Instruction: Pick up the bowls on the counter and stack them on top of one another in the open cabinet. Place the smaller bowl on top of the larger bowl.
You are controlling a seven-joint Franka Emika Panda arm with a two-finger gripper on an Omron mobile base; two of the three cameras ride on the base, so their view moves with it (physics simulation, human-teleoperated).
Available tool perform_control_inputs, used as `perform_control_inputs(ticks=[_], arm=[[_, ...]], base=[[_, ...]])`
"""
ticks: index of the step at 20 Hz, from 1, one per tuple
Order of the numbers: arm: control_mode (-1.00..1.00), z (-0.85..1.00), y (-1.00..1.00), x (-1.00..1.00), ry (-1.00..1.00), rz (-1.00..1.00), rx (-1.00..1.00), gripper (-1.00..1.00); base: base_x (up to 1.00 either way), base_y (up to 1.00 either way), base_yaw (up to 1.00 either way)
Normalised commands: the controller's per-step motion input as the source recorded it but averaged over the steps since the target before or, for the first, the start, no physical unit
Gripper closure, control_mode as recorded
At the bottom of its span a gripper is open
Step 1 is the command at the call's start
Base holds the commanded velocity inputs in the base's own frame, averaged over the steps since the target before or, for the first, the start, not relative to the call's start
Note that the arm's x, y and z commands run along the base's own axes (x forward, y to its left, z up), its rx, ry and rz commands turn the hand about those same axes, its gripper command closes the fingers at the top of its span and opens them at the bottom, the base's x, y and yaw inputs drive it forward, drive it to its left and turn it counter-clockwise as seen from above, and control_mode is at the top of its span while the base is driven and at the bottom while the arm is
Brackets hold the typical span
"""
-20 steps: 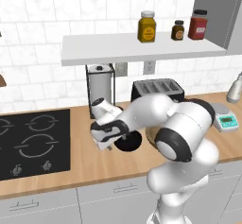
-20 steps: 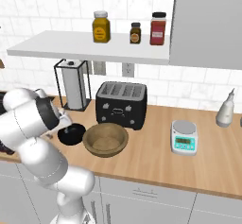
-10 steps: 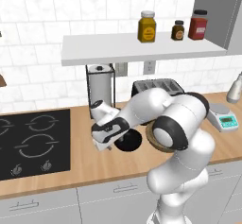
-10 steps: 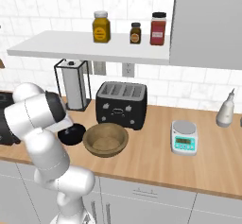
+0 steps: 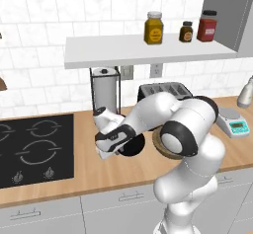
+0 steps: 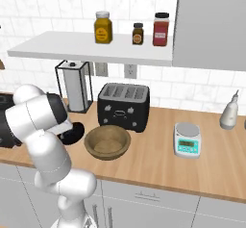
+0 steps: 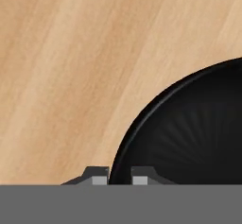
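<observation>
The small black bowl sits on the wood counter, just left of the wooden bowl, which my arm mostly hides in the left base view. My gripper is low at the black bowl's left rim. In the hand view its two fingertips stand close together astride that rim, one outside and one inside, shut on it. The bowl rests on the counter. The white open shelf hangs above.
A black toaster and a paper towel holder stand behind the bowls. The black stovetop lies to the left, a kitchen scale to the right. Three jars occupy the shelf's right half.
The hand has sunk a little toward the counter at the black bowl's left rim, and the elbow has swung. The black bowl has shifted and tipped a little; the wooden bowl stays where it was.
</observation>
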Motion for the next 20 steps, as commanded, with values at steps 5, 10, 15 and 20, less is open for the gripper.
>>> perform_control_inputs(ticks=[5,10,15,20], arm=[[-1.00,0.11,-0.09,-0.02,-0.04,0.00,0.00,1.00],[-1.00,0.71,-0.32,-0.32,-0.29,-0.02,0.00,1.00],[-1.00,0.78,-0.69,-0.25,-0.20,-0.13,0.00,1.00],[-1.00,0.66,-0.99,0.03,-0.01,-0.21,0.05,1.00]], base=[[0.00,0.00,0.00],[0.00,0.00,0.00],[0.00,0.00,0.00],[0.00,0.00,0.00]])
